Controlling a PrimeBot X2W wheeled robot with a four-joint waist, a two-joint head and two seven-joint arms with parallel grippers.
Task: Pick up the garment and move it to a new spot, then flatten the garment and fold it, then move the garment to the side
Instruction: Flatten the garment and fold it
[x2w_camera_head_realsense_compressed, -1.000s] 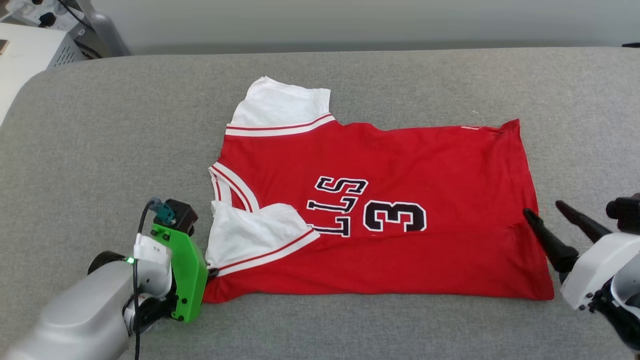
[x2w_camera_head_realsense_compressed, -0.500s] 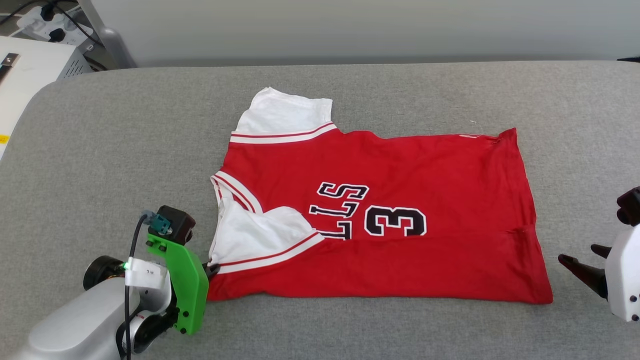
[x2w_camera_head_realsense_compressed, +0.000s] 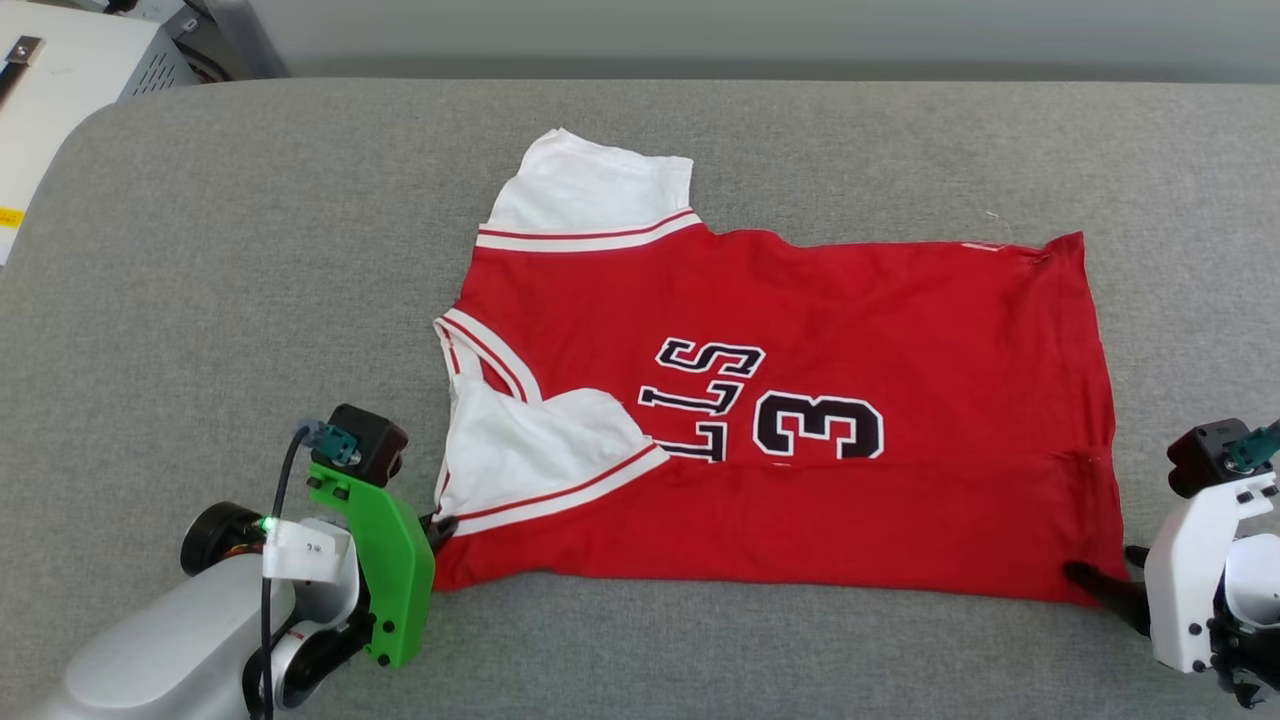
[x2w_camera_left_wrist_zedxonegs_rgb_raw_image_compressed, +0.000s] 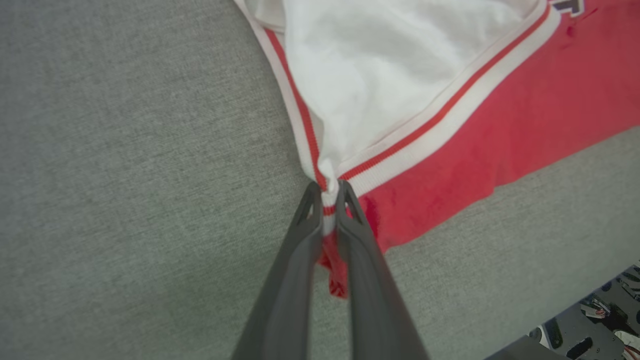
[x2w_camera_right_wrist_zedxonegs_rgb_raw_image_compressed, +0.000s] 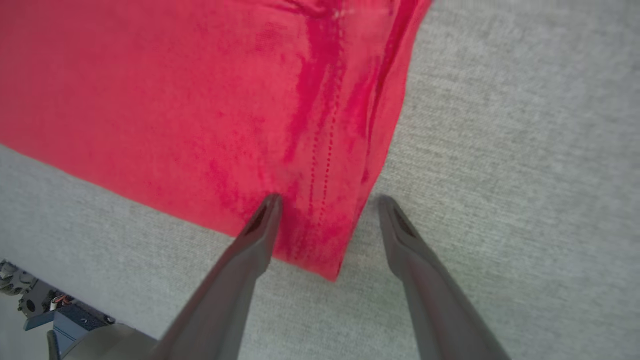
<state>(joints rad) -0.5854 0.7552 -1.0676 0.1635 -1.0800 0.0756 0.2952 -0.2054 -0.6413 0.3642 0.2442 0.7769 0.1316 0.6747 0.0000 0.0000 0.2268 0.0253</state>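
While left claw (x2w_camera_left_wrist_zedxonegs_rgb_raw_image_compressed: 327, 192) stays clamped on garment (x2w_camera_head_realsense_compressed: 800, 300), right claw (x2w_camera_right_wrist_zedxonegs_rgb_raw_image_compressed: 328, 198), apart, now straddles hem corner (x2w_camera_right_wrist_zedxonegs_rgb_raw_image_compressed: 327, 255).

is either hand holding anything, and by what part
Left hand is shut on the shirt at the folded sleeve's striped-trim corner. Right hand is open astride the hem corner, holding nothing.

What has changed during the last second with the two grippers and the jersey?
The right gripper drew back from the middle of the hem of the jersey, then came to the near hem corner, open astride the cloth edge. The left gripper stays shut on the sleeve-side corner. The jersey has not moved.
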